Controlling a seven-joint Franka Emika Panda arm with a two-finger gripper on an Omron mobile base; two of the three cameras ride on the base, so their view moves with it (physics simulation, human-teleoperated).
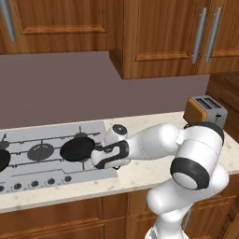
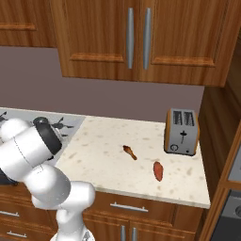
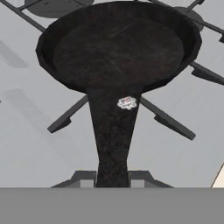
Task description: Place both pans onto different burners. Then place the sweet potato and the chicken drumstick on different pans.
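Pincer [image 3: 112,178] clamped on the pan [image 3: 118,48] handle, bowl pointing away over the cooktop [image 3: 26,144]; small white label there, can't read it.

Pan [image 3: 118,48]: matte black bowl and handle, small white mark on the handle's neck. Cooktop [image 1: 28,135]: flat grey steel, black grates. Surface [image 2: 108,160]: cream, speckled tan. Sweet potato [image 2: 158,171]: orange-red. Drumstick [image 2: 130,152]: brown. Toaster [image 2: 181,132]: silver-grey face, orange-brown side. Cabinets [image 2: 117,42]: reddish-brown wood, grey handles.
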